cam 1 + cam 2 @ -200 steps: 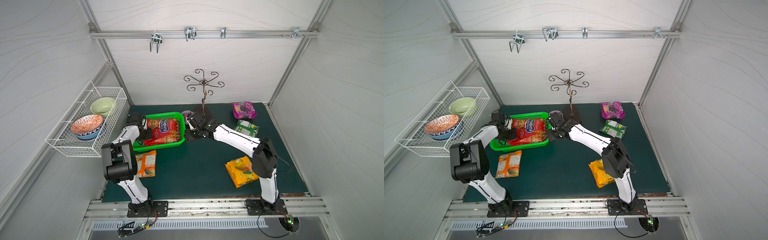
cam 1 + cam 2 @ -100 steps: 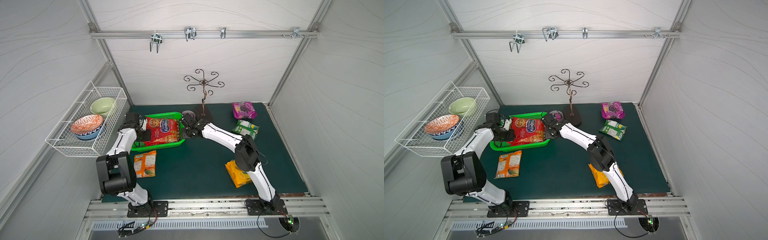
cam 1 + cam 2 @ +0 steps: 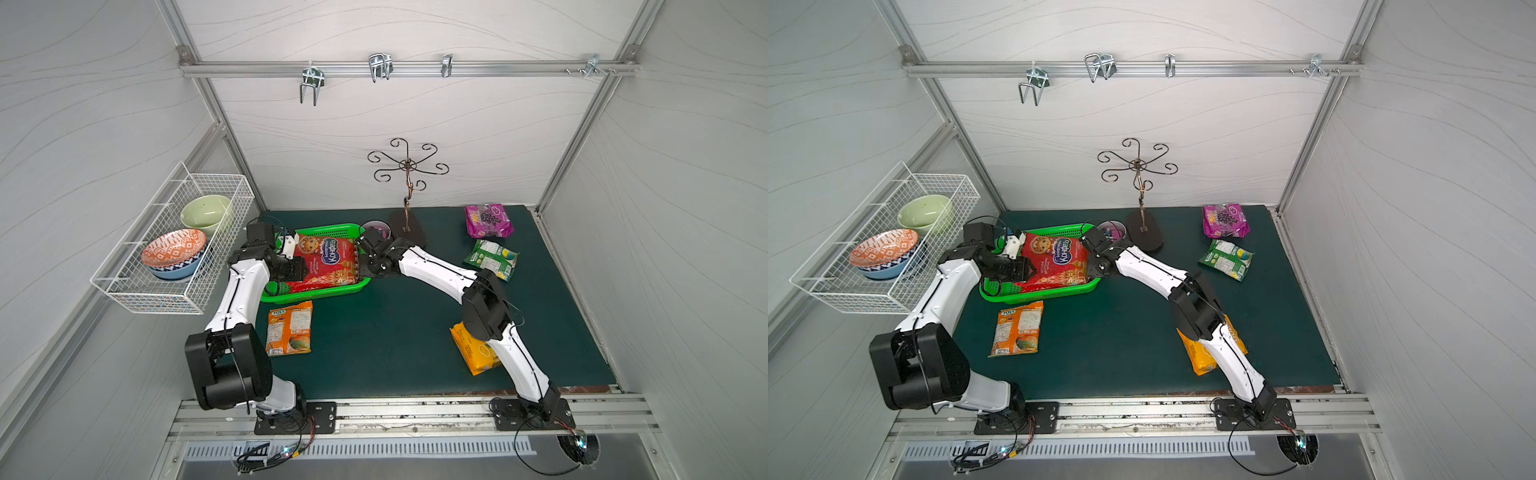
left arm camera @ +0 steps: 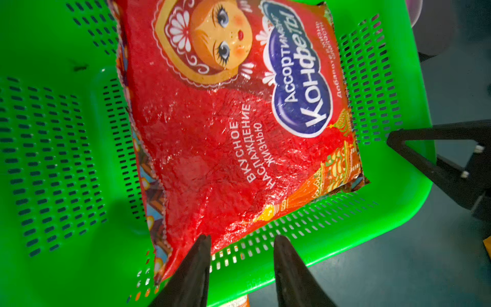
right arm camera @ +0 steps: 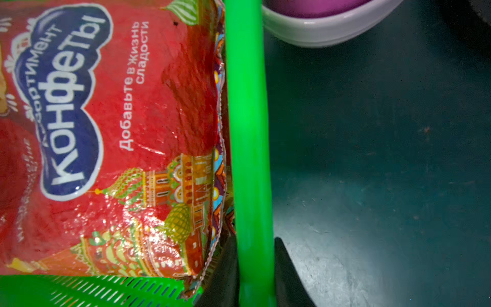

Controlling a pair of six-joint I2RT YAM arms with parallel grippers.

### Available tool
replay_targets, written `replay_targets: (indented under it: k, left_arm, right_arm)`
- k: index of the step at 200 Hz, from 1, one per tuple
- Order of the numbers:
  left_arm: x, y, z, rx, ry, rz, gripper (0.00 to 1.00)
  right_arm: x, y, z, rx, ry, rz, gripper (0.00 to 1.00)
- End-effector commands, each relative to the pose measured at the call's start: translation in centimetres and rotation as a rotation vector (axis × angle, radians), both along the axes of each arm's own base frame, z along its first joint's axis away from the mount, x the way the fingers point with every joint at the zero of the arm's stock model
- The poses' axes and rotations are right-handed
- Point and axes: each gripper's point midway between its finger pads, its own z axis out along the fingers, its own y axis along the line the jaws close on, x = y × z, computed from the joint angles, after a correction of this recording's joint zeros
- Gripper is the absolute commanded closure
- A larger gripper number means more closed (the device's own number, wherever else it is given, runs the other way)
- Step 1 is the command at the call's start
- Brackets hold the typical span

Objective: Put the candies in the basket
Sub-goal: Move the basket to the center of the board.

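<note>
- My dark green mat (image 3: 374, 332) carries everything.
- Green basket (image 3: 316, 296): back, on my left, flat on it.
- Orange bag (image 3: 289, 327): flat, just in front of the basket.
- Yellow bag (image 3: 471, 353): front, on my right.
- Green bag (image 3: 491, 258) and purple bag (image 3: 487, 220): back right, near each other, not touching.
- White bowl (image 3: 376, 226) and hook stand (image 3: 409, 237): back middle, beside the basket's right end.

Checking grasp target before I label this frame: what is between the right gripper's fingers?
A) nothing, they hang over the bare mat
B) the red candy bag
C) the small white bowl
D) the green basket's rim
D: in the right wrist view, the right gripper has one finger on each side of the basket rim. The red candy bag lies inside the basket, not between the fingers.
</note>
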Motion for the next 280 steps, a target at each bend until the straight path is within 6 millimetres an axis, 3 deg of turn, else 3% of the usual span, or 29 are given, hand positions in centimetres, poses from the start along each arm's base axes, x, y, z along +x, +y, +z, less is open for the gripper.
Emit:
replay_targets:
  k: [1, 66, 143, 176, 215, 256, 280]
  left_arm:
    - [1.1, -0.3, 4.7, 0.014, -0.141, -0.025, 0.57]
    - [1.2, 0.1, 5.4, 0.035, -0.157, -0.015, 0.57]
    - [1.5, 0.4, 4.9, 0.031, -0.153, 0.011, 0.57]
    - [1.2, -2.0, 4.4, -0.051, -0.174, -0.076, 0.55]
    - [0.8, -3.6, 2.2, 0.019, -0.130, -0.159, 0.54]
    - [0.5, -5.1, 2.4, -0.035, -0.134, -0.216, 0.53]
    - [0.2, -5.7, 2.9, -0.069, -0.136, -0.239, 0.52]
  right_arm:
    - [-2.5, -1.2, -1.8, -0.077, 0.081, 0.036, 0.86]
    - [-6.0, -5.0, 1.1, -0.129, 0.142, -0.032, 0.89]
    - [-10.1, -10.5, 1.3, -0.192, 0.194, -0.076, 0.91]
    - [-11.0, -12.7, 1.5, -0.214, 0.207, -0.110, 0.94]
    - [-11.6, -15.8, 1.4, -0.190, 0.246, -0.179, 0.94]
    - [-12.0, -19.7, 1.1, -0.208, 0.281, -0.245, 0.93]
    - [-11.7, -23.1, 0.5, -0.261, 0.295, -0.282, 0.93]
